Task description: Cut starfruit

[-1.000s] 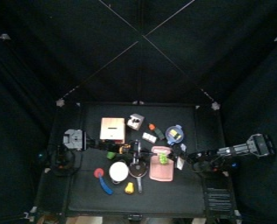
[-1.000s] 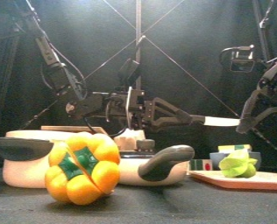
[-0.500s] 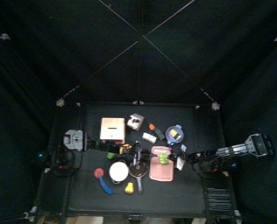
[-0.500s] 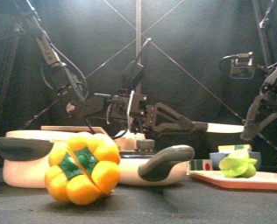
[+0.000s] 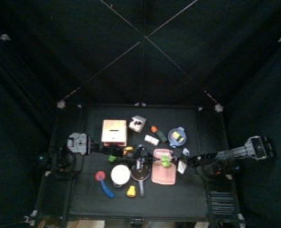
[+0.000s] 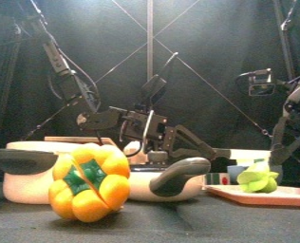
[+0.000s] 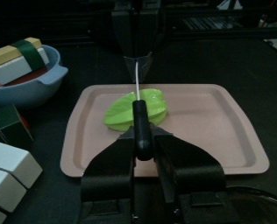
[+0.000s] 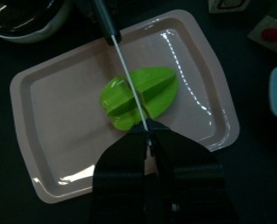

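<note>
A: Starfruit [image 5: 165, 163], top view first: a small green lump on the pink board [image 5: 164, 173] at the near right of the table [image 5: 95, 200]. One arm reaches in from each side toward it.

B: And from the front?

A: It sits low at the right on the board, beside a white pot [image 6: 77, 163] and behind a big yellow pepper [image 6: 89, 182]. Compared with a second ago, the arms in the middle have tipped and sunk a little, and the right arm has come down too.

B: What does the left wrist camera show?

A: The left claw [image 7: 141, 150] is closed narrow on a knife [image 7: 140, 109]. Its blade runs over the middle of the fruit, across its width. Whether it touches, I cannot tell. A blue bowl of blocks [image 7: 24, 74] stands just beside the board.

B: And the right wrist?

A: The right claw [image 8: 145, 154] hangs over the board's edge, jaws drawn together, seemingly pinching the tip of the blade. The blade crosses the fruit here too.

B: So how far along?

A: The fruit looks whole. I'd judge the knife is lined up and the cut itself remains.
</note>
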`<state>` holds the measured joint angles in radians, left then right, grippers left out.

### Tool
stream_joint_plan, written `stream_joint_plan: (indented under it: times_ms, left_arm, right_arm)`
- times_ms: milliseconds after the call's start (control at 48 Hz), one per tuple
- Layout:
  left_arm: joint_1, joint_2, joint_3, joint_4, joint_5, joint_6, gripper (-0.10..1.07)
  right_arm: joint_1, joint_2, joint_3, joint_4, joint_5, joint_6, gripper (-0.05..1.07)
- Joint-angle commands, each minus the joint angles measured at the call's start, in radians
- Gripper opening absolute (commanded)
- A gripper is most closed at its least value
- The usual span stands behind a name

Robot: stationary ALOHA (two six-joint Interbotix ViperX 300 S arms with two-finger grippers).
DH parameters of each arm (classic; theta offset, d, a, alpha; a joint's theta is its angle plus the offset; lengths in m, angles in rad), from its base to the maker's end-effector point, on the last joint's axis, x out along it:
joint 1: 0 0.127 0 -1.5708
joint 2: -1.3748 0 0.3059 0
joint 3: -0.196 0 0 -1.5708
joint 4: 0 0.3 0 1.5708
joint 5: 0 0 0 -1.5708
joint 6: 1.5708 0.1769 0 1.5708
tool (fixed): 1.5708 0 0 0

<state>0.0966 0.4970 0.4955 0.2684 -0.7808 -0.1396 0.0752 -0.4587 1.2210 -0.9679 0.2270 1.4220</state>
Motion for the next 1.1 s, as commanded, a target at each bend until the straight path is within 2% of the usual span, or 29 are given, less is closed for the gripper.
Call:
stream_joint_plan:
  times_ms: [0,667,1083]
  left_arm:
    - [-0.008,-0.011,-0.011,0.000,0.038,0.002,0.46]
    - [-0.009,-0.008,-0.018,-0.006,0.089,0.002,0.46]
    - [-0.011,-0.008,-0.018,-0.008,0.132,0.002,0.46]
  right_arm:
    - [-0.008,0.005,-0.008,0.005,0.005,0.000,0.44]
    - [-0.023,0.009,-0.006,0.008,0.028,0.000,0.44]
    - [-0.023,0.049,-0.011,0.025,0.025,0.000,0.44]
